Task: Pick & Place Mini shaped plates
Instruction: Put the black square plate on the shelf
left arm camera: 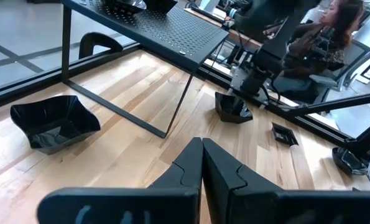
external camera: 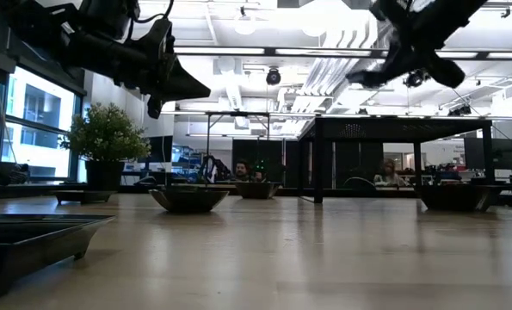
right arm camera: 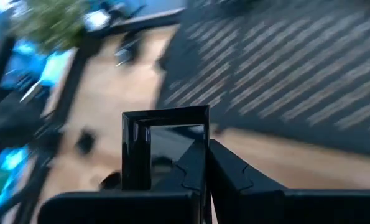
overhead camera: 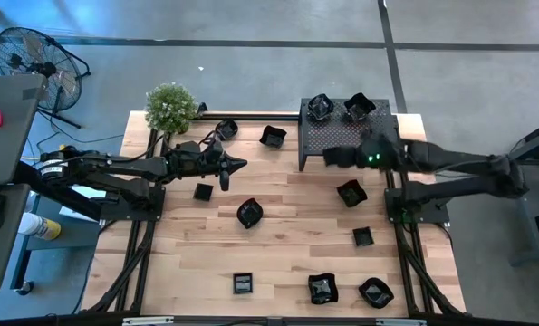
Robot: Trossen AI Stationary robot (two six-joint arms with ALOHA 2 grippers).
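Several tiny glossy black plates lie about the wooden table, among them one (overhead camera: 249, 213) in the middle, one (overhead camera: 351, 192) to the right and one (overhead camera: 272, 136) at the far side. Two more plates (overhead camera: 320, 107) (overhead camera: 358, 107) sit on the black perforated stand (overhead camera: 346, 136) at the far right. My right gripper (overhead camera: 331, 157) is over the stand's near left corner, shut on a square plate (right arm camera: 166, 146). My left gripper (overhead camera: 239, 165) is shut and empty, well above the table left of centre; its closed fingers (left arm camera: 202, 165) point toward the stand. My right gripper pinches the square plate by one side of its rim (right arm camera: 204, 155) between its two fingers. The plate stands out to one side of the fingers, its hollow face toward the wrist camera. It is lifted clear, above the stand's perforated top (right arm camera: 284, 68).
A small green bushy plant (overhead camera: 171, 106) stands at the table's far left corner. The stand's thin legs (left arm camera: 66, 43) and frame rise from the table at the far right. Bare wood lies between the scattered plates in the middle. People sit in the room beyond (external camera: 241, 170).
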